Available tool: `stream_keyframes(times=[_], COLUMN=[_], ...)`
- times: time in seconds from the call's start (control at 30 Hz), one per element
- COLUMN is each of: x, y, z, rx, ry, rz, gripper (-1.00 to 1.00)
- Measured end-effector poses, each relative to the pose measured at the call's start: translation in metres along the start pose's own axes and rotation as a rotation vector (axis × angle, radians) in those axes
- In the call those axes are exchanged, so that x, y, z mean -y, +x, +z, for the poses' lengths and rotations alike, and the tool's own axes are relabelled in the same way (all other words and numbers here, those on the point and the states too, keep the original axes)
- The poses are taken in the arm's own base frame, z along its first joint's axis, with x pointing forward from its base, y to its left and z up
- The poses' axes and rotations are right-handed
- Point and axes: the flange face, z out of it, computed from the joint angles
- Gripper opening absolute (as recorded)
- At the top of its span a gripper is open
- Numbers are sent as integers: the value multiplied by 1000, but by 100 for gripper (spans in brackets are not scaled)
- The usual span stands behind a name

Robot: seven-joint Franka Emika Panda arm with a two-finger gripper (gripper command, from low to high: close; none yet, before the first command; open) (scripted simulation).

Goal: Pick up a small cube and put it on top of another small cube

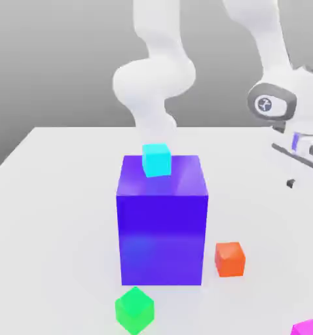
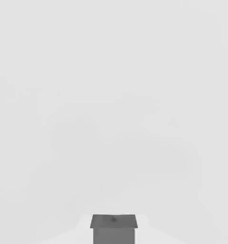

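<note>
Centrally, the blue block [image 1: 162, 229] bears the cyan cube [image 1: 156, 161], between the green [image 1: 135, 311] and orange [image 1: 230, 260] cubes; claw [image 1: 291, 183] closed, empty.

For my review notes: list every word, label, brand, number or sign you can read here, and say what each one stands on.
Readable words, brands or numbers: none.
Round dark emblem on the white arm: a mark, too blurred to read as text.
Big blue block, green cube, magenta cube, orange-red cube, cyan cube: no lettering seen.
</note>
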Motion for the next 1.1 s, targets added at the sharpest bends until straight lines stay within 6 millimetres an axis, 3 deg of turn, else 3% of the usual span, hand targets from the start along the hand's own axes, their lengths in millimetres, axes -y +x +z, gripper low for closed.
stream_keyframes(times=[0.1, 0.33, 0.6, 0.63, 0.87, 1.1], x=[14, 11, 13, 13, 13, 11], y=[2, 9, 3, 2, 3, 9], z=[6, 28, 70, 73, 73, 37], rx=[-4, -18, -7, -5, -6, -18], ry=[-25, -43, -33, -31, -32, -44], rz=[-98, -120, -116, -116, -116, -120], gripper=[-100, -100, -100, 100, 100, 100])
